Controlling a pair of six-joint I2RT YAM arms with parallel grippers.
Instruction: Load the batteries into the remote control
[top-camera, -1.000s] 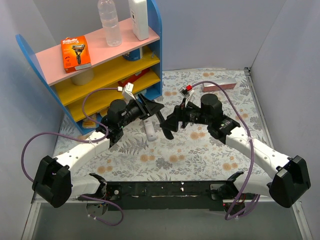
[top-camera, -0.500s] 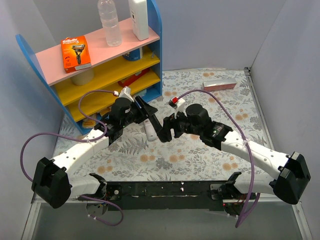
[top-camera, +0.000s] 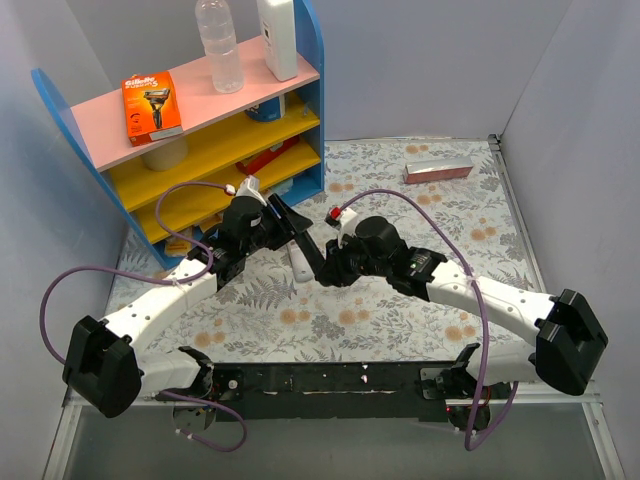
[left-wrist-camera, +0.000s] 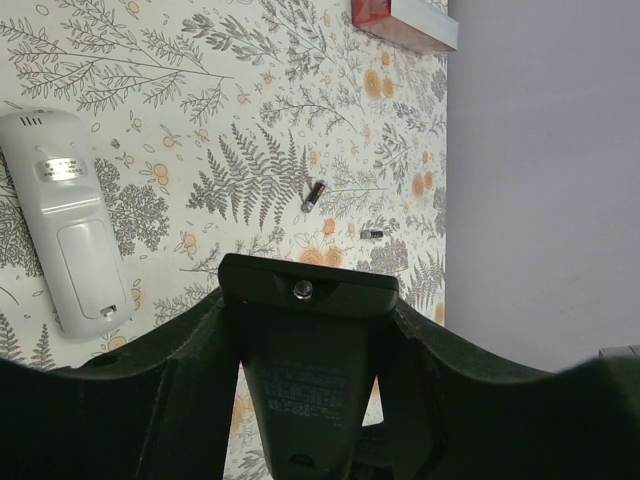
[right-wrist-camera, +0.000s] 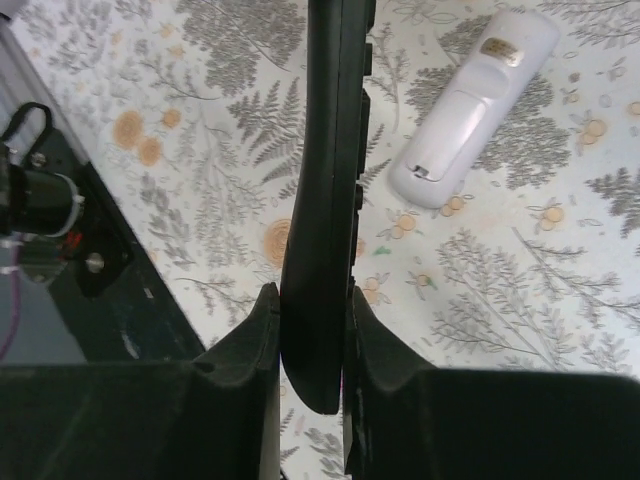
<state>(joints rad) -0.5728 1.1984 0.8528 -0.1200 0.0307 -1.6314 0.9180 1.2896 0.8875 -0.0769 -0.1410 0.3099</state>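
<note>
Clearly, we hold the slim black plastic remote control (right-wrist-camera: 325, 180) aloft between both arms: the left pincer (left-wrist-camera: 308, 340) clamps one end, and the right pincer (right-wrist-camera: 312, 330) is closed on its broad faces. We should square both grips and turn the hatch upward before freeing a pincer for the tiny black-and-silver cylindrical batteries (left-wrist-camera: 314, 195), which lie on the floral-patterned counter (left-wrist-camera: 250, 100) well apart from the white plastic remote (left-wrist-camera: 72, 235). The orange razor box (top-camera: 152, 105) reads "Gillette"; the remotes' labels are illegible.

Black remote (right-wrist-camera: 328, 180), far end off-frame
</note>
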